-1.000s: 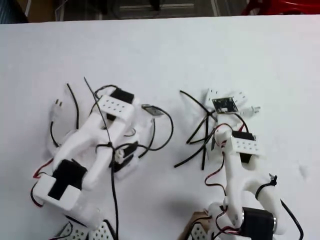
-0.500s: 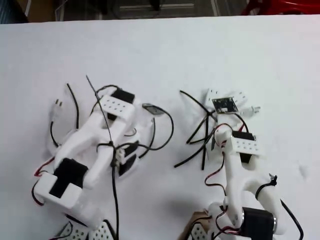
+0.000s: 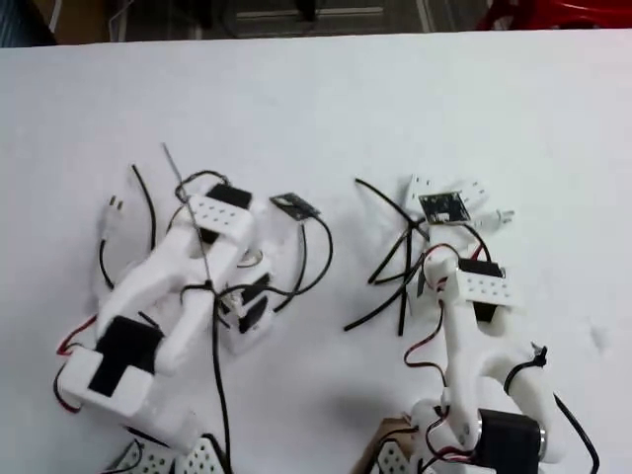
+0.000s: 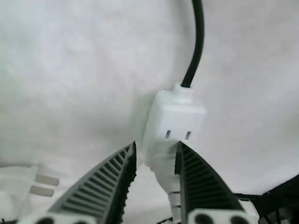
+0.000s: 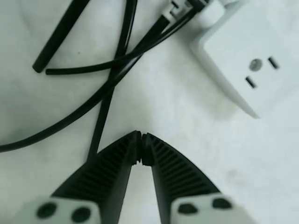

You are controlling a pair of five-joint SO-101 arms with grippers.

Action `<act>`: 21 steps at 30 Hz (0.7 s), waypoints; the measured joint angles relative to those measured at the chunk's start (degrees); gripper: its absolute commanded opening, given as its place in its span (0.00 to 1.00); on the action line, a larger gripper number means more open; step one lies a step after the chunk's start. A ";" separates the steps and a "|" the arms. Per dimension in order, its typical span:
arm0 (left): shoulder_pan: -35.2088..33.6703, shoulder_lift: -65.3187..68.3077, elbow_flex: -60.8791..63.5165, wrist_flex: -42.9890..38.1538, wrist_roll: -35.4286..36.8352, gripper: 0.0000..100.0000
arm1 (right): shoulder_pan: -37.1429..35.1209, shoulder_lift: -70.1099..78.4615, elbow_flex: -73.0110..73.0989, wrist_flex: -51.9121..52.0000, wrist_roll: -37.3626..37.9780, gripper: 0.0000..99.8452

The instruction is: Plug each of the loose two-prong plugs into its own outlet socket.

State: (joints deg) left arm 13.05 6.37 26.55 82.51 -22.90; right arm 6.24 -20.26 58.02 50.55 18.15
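Note:
My left gripper (image 4: 154,161) is open over the lower end of a white outlet socket with two slot marks on its face and a black cord (image 4: 196,42) leading away. In the high view this gripper (image 3: 249,304) sits low over the table under the left arm. A loose two-prong plug (image 4: 25,184) lies close beside it, and another loose plug (image 3: 113,209) rests at the far left. My right gripper (image 5: 141,142) is shut on nothing, just above a tangle of black cords (image 5: 107,70). A white outlet socket (image 5: 247,70) lies beyond the cords, and white sockets (image 3: 423,188) show past the right gripper (image 3: 422,280).
Black cords (image 3: 390,262) fan out between the two arms. Thin black cables (image 3: 316,252) loop around the left arm. The far half of the white table (image 3: 326,89) is bare, and its back edge runs along the top.
The left arm has shifted slightly left and its wrist has swung a little, with nothing gripped in its fingers. The right arm has kept still.

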 measured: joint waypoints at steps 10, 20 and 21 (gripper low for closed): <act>-0.35 0.09 5.89 -7.82 -0.62 0.15 | 0.00 0.00 0.00 0.00 0.00 0.02; 1.85 0.00 1.85 -1.58 -3.25 0.15 | 0.00 0.00 0.00 0.00 0.00 0.02; 1.85 0.00 0.79 -0.44 -3.25 0.15 | 0.00 0.00 0.00 0.00 0.00 0.02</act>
State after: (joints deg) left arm 14.90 6.37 27.34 82.07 -26.15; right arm 6.24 -20.26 58.02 50.55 18.15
